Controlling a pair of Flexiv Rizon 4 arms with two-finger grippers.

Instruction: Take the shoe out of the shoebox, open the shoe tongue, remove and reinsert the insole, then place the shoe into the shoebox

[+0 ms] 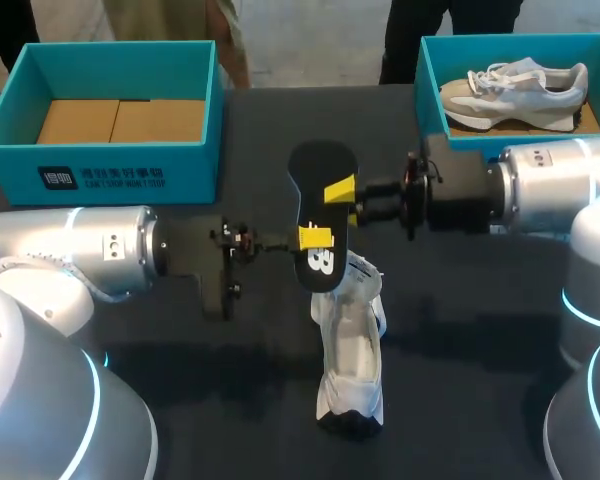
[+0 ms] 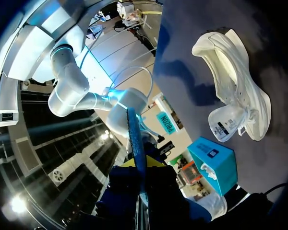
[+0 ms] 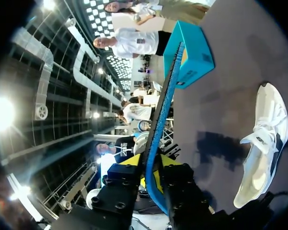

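Though lifted clear of the dark table [image 1: 230, 400], gripped from both sides around its middle: a flat black foam insole [image 1: 318, 215], held roughly flat in the air, with a white logo near its lower end. Left hand [image 1: 315, 238], coming in from the left, pinched onto the insole's lower half, yellow tips pressed against it from opposite faces. In the left wrist view, seen edge-on as a thin blue strip [image 2: 137, 148] rising from between the fingers. Right hand [image 1: 340, 190], coming in from the right, likewise clamped on the insole, a little higher up near its middle. Same thin strip [image 3: 159, 129] running out between its fingers in the right wrist view. Just below the insole, resting on the table and apart from both hands: a white low-top sneaker [image 1: 350, 350], opening bare, tongue pulled out. At the table's far left corner, an open teal cardboard shoebox [image 1: 110, 165], brown card [image 1: 120, 120] lining its floor. At the far right corner, a second open teal shoebox [image 1: 427, 90], a grey and white sneaker [image 1: 515, 88] inside it.
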